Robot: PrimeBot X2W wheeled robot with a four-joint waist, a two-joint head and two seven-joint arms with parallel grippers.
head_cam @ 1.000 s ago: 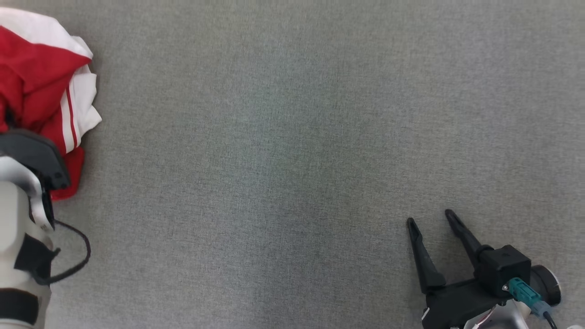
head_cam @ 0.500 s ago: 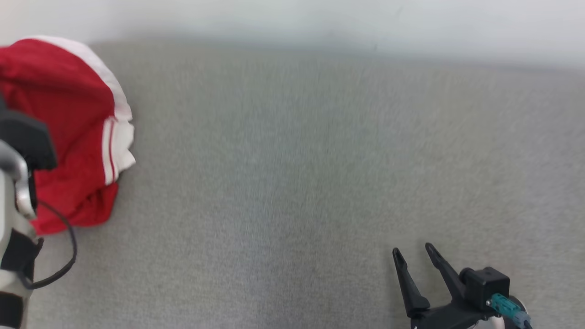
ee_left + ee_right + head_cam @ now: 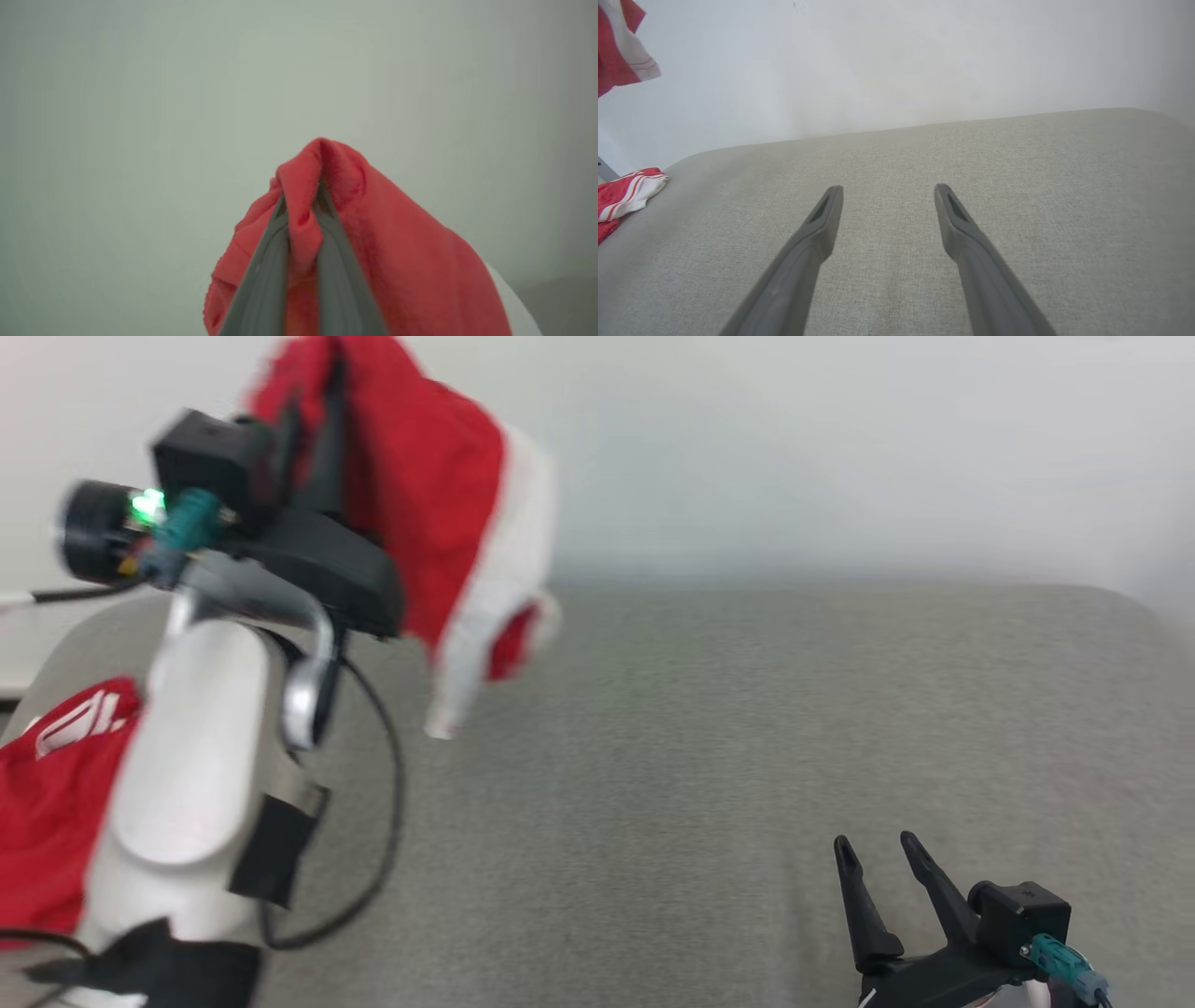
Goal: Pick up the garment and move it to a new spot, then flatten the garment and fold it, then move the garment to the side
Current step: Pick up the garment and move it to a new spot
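Hanging from the left claw (image 3: 301, 205), which is clenched on a red fold, the garment (image 3: 439, 495) dangles high above the left end of the grey counter (image 3: 709, 728). The right claw (image 3: 875, 847) sits low at the near right, fingers spread, holding nothing. Another red cloth (image 3: 47, 803) lies at the counter's left edge.

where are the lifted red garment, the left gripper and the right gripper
lifted red garment (image 3: 439, 513): head view, its red cloth just right of the fingers
left gripper (image 3: 301, 203): left wrist view, midway between its fingers' tips, which pinch the cloth
right gripper (image 3: 876, 847): head view, gap between its open fingers' tips
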